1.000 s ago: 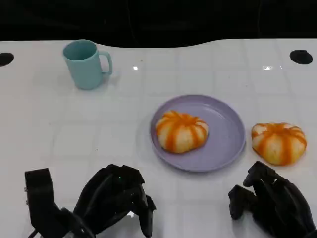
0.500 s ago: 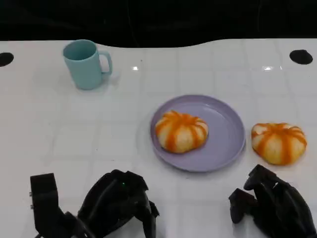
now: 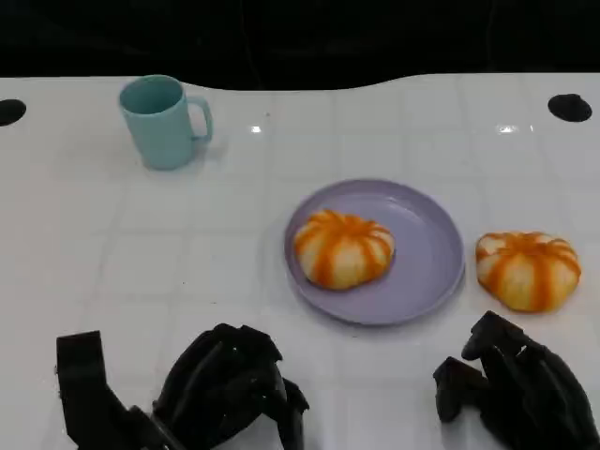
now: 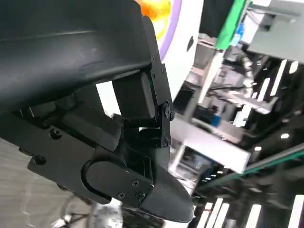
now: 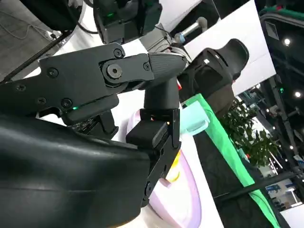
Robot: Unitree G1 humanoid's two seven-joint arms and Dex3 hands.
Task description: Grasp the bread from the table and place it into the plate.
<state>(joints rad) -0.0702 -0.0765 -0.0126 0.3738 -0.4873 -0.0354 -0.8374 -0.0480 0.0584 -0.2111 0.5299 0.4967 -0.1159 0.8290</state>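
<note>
Beside the plate [image 3: 436,272]: one bun [image 3: 527,269], loose. Right hand [image 3: 511,389] near it, curled, empty; left hand [image 3: 230,389] likewise. Risk: a reach nudging the bun off-table.

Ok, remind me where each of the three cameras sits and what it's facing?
Head view: from above, looking down at the white table, round lilac plate, both black hands, left, right.
Left wrist view: behind the left hand, facing plate edge and room.
Right wrist view: behind the right hand, facing plate, pale teal mug.
All three share the plate.
</note>
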